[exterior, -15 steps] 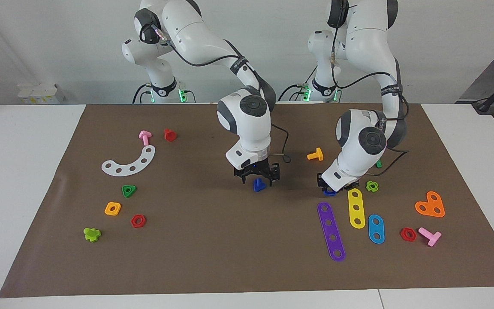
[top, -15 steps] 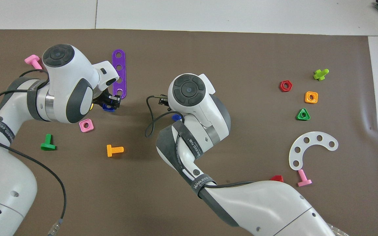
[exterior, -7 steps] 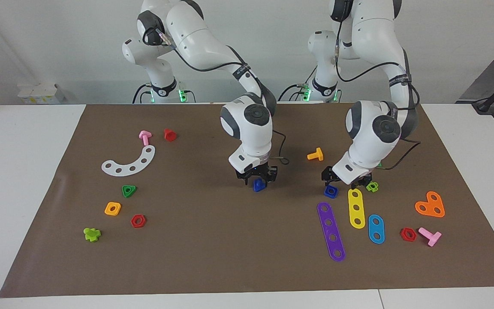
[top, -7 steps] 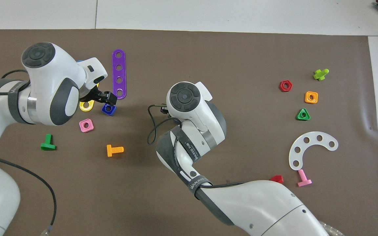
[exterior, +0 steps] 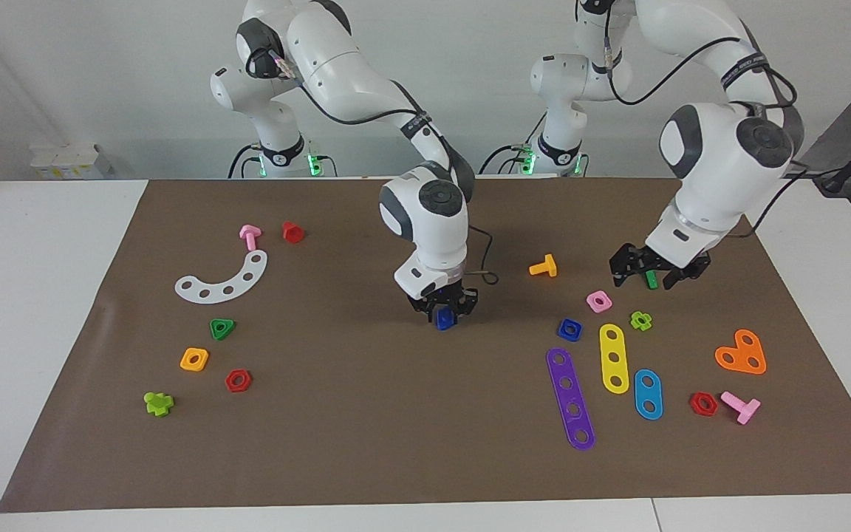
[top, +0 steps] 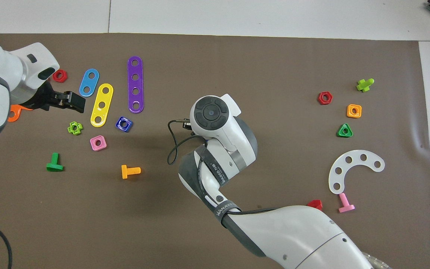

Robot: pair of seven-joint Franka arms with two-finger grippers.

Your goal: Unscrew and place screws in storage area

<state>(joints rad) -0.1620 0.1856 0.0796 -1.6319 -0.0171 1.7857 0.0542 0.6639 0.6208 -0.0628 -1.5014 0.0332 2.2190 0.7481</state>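
My right gripper point(exterior: 444, 313) is low over the middle of the brown mat point(exterior: 366, 443). It is closing on the blue triangular-headed screw point(exterior: 443, 318). In the overhead view my right wrist hides both the screw and the gripper. The matching blue square nut point(exterior: 569, 329) lies loose on the mat beside the purple strip point(exterior: 570, 399); it also shows in the overhead view point(top: 124, 124). My left gripper point(exterior: 651, 273) is open and empty. It is raised over the parts at the left arm's end, clear of the nut, and shows in the overhead view point(top: 75, 103).
Around the blue nut lie a pink square nut point(exterior: 598, 301), lime cross nut point(exterior: 640, 320), yellow strip point(exterior: 615, 357), blue strip point(exterior: 648, 394), orange bolt point(exterior: 543, 266) and orange heart plate point(exterior: 741, 353). At the right arm's end lie a white curved plate point(exterior: 222, 279), green triangular nut point(exterior: 222, 329) and orange square nut point(exterior: 194, 359).
My left gripper let go of the blue square nut, rose and swung away toward the left arm's end. My right gripper sank slightly over the blue screw and began closing on it.
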